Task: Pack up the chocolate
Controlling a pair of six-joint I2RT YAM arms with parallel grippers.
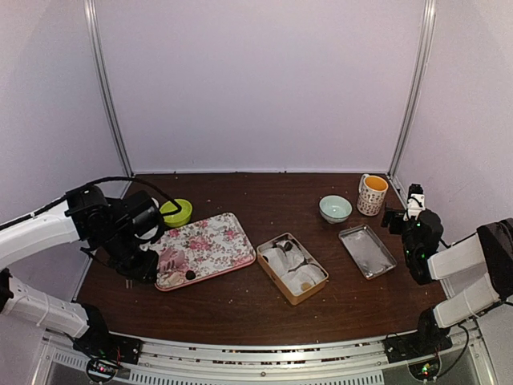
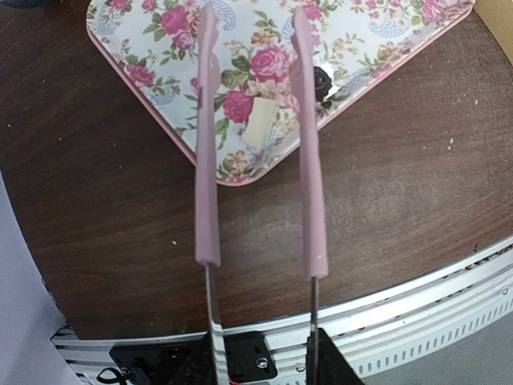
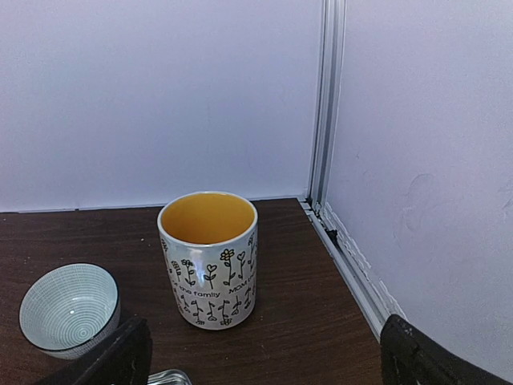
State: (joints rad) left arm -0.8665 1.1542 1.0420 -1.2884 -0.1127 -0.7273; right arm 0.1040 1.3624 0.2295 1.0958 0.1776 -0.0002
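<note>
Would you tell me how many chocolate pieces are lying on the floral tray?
2: a dark piece on the floral tray beside one arm of the pink tongs, and a pale tan piece between the tong arms. The tongs may hide others.

A dark brown wooden table (image 1: pixel 240 309) stands inside a booth of plain white walls: back (image 1: pixel 256 80), left (image 1: pixel 40 96) and right (image 1: pixel 473 104). Grey metal posts (image 1: pixel 108 88) rise at both back corners. A pale slotted metal rail (image 1: pixel 264 354) runs along the table's near edge. The light is soft, even and faintly violet.
</note>
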